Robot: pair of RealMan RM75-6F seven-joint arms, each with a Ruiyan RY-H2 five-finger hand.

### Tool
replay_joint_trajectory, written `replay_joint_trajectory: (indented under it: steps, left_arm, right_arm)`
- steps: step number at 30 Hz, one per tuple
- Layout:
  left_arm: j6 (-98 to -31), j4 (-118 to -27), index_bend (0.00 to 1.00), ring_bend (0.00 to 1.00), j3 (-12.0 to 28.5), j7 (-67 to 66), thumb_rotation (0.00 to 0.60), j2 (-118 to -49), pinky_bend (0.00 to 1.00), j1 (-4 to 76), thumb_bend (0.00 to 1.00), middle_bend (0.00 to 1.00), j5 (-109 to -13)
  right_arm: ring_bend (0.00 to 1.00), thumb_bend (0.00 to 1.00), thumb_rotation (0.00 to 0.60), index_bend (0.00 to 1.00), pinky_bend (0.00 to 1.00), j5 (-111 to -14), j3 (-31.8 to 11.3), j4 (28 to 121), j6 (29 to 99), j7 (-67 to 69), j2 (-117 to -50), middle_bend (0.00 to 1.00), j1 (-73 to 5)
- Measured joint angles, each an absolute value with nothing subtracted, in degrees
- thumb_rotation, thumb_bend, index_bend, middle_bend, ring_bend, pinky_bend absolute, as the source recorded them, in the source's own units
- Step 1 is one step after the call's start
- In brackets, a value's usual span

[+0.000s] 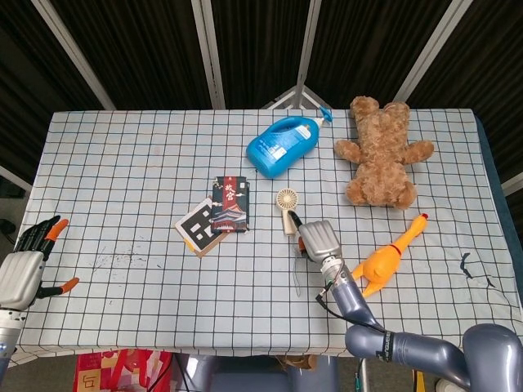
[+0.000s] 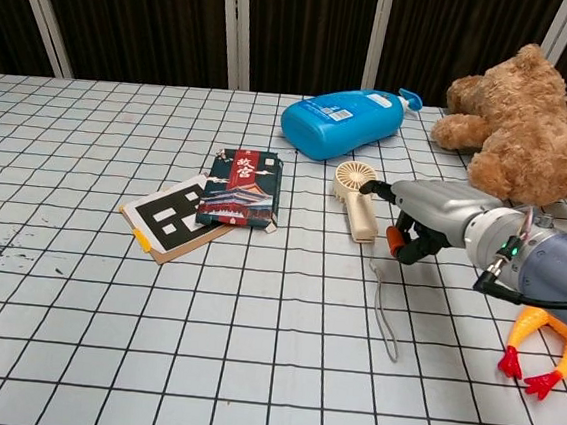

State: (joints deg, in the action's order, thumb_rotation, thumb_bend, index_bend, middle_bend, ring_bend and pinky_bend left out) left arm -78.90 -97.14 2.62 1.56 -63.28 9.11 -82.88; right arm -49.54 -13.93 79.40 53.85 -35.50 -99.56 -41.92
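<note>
Right hand: lower centre of the head view, low over the counter, just right of the handheld fan.
- In the chest view this hand has one dark fingertip stretched towards the right edge of the fan. The remaining fingers are partly curled beneath the palm, with a gap between them.
- Nothing is clasped in the hand. Whether the fingertip actually touches the fan cannot be told.
- The fan lies flat on the counter, head towards the top of the frame. Its wrist cord trails towards the bottom of the frame, below the hand.

Left hand: lower left corner of the head view, at the counter's edge. Its fingers are spread and empty, well apart from every object. It is absent from the chest view.

Other items, all resting on the counter and none in contact with either hand:
- Blue bottle, on its side, upper centre.
- Teddy bear, upper right.
- Rubber chicken, right of the right hand.
- Book, left of the fan, overlapping a patterned card.
</note>
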Motion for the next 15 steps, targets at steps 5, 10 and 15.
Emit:
replay_joint_trajectory:
  steps: [5,10,15]
  left_arm:
    - [-78.89,-97.12,0.00,0.00,2.61,1.65,0.600,-63.28,0.00,9.13,0.09,0.00,-82.90]
    - [-78.79,-97.11,0.00,0.00,2.62,1.78,0.600,-63.27,0.00,9.17,0.09,0.00,-82.83]
    - [-78.76,-97.19,0.00,0.00,2.61,1.88,0.600,-63.23,0.00,9.18,0.09,0.00,-82.81]
  right_arm:
    - [0.89,0.74,0.600,0.00,0.93,-48.94,-13.65,78.99,54.09,-35.49,-99.81,0.79,-42.26]
    - [0.89,0.74,0.600,0.00,0.93,-48.67,-13.44,78.77,54.35,-35.18,-99.98,0.79,-42.61]
    - [0.89,0.75,0.600,0.00,0.93,-48.46,-13.09,78.46,54.44,-34.94,-100.13,0.79,-42.84]
